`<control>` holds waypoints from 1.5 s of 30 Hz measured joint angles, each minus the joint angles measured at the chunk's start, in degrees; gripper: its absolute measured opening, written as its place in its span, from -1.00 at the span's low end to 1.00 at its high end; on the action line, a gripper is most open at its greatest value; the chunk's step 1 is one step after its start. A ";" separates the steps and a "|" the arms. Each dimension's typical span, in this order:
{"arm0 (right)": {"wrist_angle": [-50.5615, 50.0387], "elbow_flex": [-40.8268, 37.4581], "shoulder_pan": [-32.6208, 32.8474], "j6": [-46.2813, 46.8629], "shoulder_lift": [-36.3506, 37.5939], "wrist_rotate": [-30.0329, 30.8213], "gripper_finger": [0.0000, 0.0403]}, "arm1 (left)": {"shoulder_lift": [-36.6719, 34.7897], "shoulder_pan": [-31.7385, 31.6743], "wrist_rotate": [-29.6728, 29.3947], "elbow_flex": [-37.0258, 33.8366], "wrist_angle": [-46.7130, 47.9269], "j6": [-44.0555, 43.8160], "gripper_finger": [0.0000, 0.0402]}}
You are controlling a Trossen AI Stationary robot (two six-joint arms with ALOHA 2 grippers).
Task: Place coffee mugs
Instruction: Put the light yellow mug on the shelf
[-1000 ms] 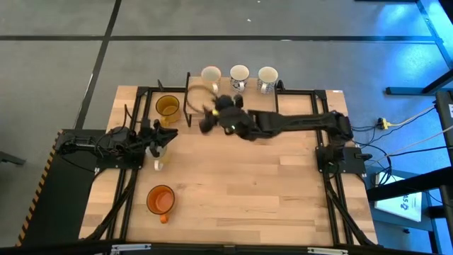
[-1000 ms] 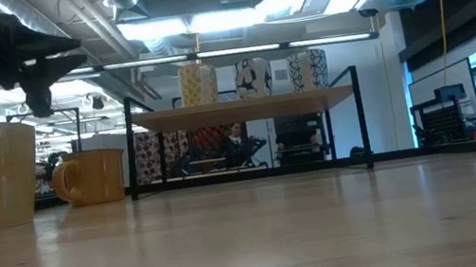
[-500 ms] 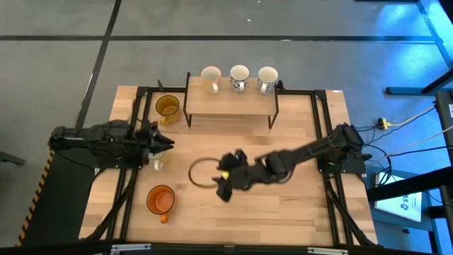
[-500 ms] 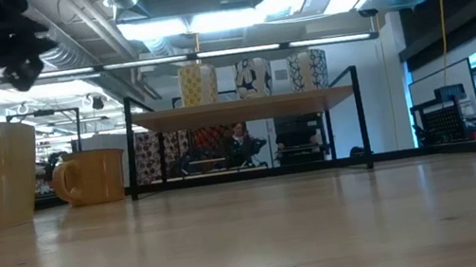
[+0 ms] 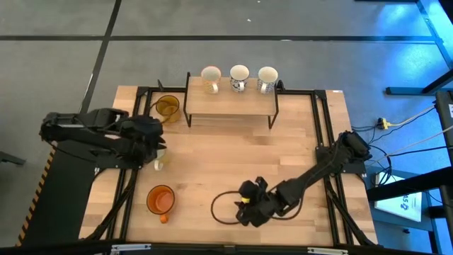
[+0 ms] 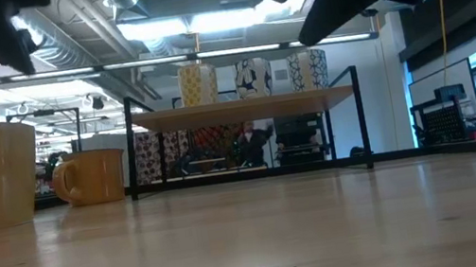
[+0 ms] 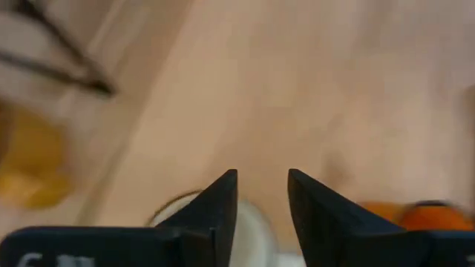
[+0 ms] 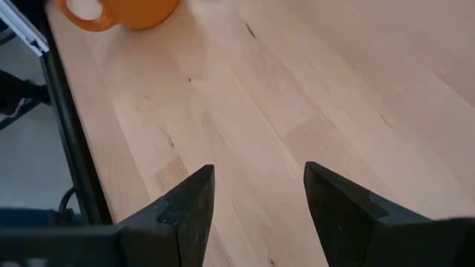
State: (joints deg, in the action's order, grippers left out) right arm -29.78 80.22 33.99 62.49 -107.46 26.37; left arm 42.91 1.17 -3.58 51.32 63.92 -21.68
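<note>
Wooden planks of the counter (image 5: 233, 159) run pale from the near edge, where the right hand (image 5: 249, 210) hovers well above bare boards, its two dark fingers (image 8: 189, 204) spread apart with nothing between them. Just to its left, at the near left of the counter, the bright orange mug (image 5: 161, 200) stands upright with its handle toward the near edge; the right wrist view catches the same mug beside the black frame rail (image 8: 70, 130). Farther back on the left, the left hand (image 5: 154, 145) hovers above a white mug (image 5: 158, 164); its fingers (image 7: 217, 211) are parted a little and grip nothing, the mug's rim showing pale below them. Beyond that, the amber-yellow mug (image 5: 167, 108) stands by the left end of the wooden rack (image 5: 230, 105). At the far edge, three pale mugs (image 5: 239, 74) stand in a row along the rack's back edge, well apart from both hands
</note>
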 joint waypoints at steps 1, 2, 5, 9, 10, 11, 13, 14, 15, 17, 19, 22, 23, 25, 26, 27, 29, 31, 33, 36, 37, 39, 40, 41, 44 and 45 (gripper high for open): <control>-0.03 -0.01 0.33 -0.17 0.00 0.05 -0.04 | 1.36 -1.03 -1.09 0.56 1.81 0.83 -0.38; -0.05 -0.01 0.32 -0.63 0.00 0.09 -0.04 | 2.57 -2.31 -2.28 0.76 3.58 1.50 -0.33; -0.68 -0.01 0.57 -1.67 0.00 0.27 -0.04 | 6.12 -6.80 -8.08 0.82 9.02 4.77 -0.21; -1.86 -0.02 0.56 -2.13 -0.01 0.61 -0.04 | 10.94 -12.88 -5.47 0.82 12.42 13.87 -0.16; -1.96 -0.04 0.56 -2.06 0.00 0.98 -0.04 | 11.56 -14.17 -2.87 0.82 12.65 16.17 -0.16; -2.18 -0.04 0.56 -1.67 0.00 1.63 -0.04 | 12.04 -15.40 -0.54 0.82 12.88 18.56 -0.16; -3.41 -0.07 0.56 -1.00 0.26 3.64 -0.04 | 13.04 -17.59 1.63 0.64 13.31 22.45 -0.16; -3.40 -0.08 0.53 -0.88 0.34 4.46 -0.04 | 13.46 -18.63 1.59 0.31 13.68 23.85 -0.16; -3.33 -0.08 0.53 -0.84 0.39 5.09 -0.04 | 13.87 -19.69 1.32 -0.09 13.94 25.15 -0.16; -4.42 -0.08 0.52 -0.82 0.78 5.65 -0.04 | 14.26 -21.53 1.26 -0.67 13.66 27.66 -0.16; -4.70 -0.08 0.47 -0.82 0.96 6.10 -0.04 | 14.21 -22.90 1.43 -1.28 13.10 29.59 -0.16; -5.24 -0.08 0.47 -0.82 0.96 7.12 -0.04 | 14.52 -23.68 2.05 -2.59 12.02 31.47 -0.16; -5.04 -0.08 0.47 -0.84 0.96 7.17 -0.04 | 14.58 -23.69 1.86 -3.28 11.73 31.46 -0.16; -5.18 -0.08 0.47 -1.08 0.96 7.12 -0.04 | 14.49 -23.67 1.76 -4.55 11.38 31.44 -0.16; -5.19 -0.08 0.47 -1.15 0.96 7.13 -0.04 | 14.52 -23.67 2.01 -5.37 10.72 31.44 -0.16; -5.13 -0.08 0.47 -1.19 0.96 7.12 -0.04 | 14.63 -23.67 2.24 -5.87 10.05 31.44 -0.16; -5.21 -0.08 0.49 -1.20 0.96 7.10 -0.04 | 14.86 -23.65 2.35 -5.51 8.53 31.36 -0.16; -5.21 -0.08 0.49 -1.24 0.96 7.10 -0.04 | 14.92 -23.65 2.33 -5.51 7.51 31.19 -0.16; -5.22 -0.08 0.49 -1.25 0.96 7.10 -0.04 | 15.41 -23.65 2.34 -5.52 7.37 31.46 -0.16; -5.22 -0.08 0.49 -1.39 0.96 7.11 -0.04 | 16.75 -23.65 3.19 -5.75 7.34 32.96 -0.17; -5.19 -0.08 0.49 -1.43 0.96 7.12 -0.04 | 17.17 -23.65 3.33 -5.95 7.10 33.59 -0.18; -5.18 -0.08 0.49 -1.67 0.94 7.10 -0.04 | 18.62 -23.65 3.36 -6.29 6.76 34.41 -0.21; -5.07 -0.08 0.49 -1.68 0.94 7.12 -0.04 | 19.42 -23.65 3.34 -6.32 6.77 34.73 -0.23; -5.03 -0.08 0.49 -1.88 0.94 7.10 -0.04 | 20.17 -23.65 3.33 -6.35 6.83 34.93 -0.25; -4.97 -0.08 0.49 -2.36 0.94 7.12 -0.04 | 21.97 -23.65 3.40 -6.36 6.90 35.46 -0.36; -4.99 -0.08 0.49 -2.40 0.93 7.12 -0.04 | 22.67 -23.65 3.54 -6.35 6.90 35.95 -0.41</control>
State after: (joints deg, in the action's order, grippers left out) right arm -34.76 80.14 34.48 60.09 -106.53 33.50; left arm 65.58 -22.48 -0.05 44.97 70.83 14.27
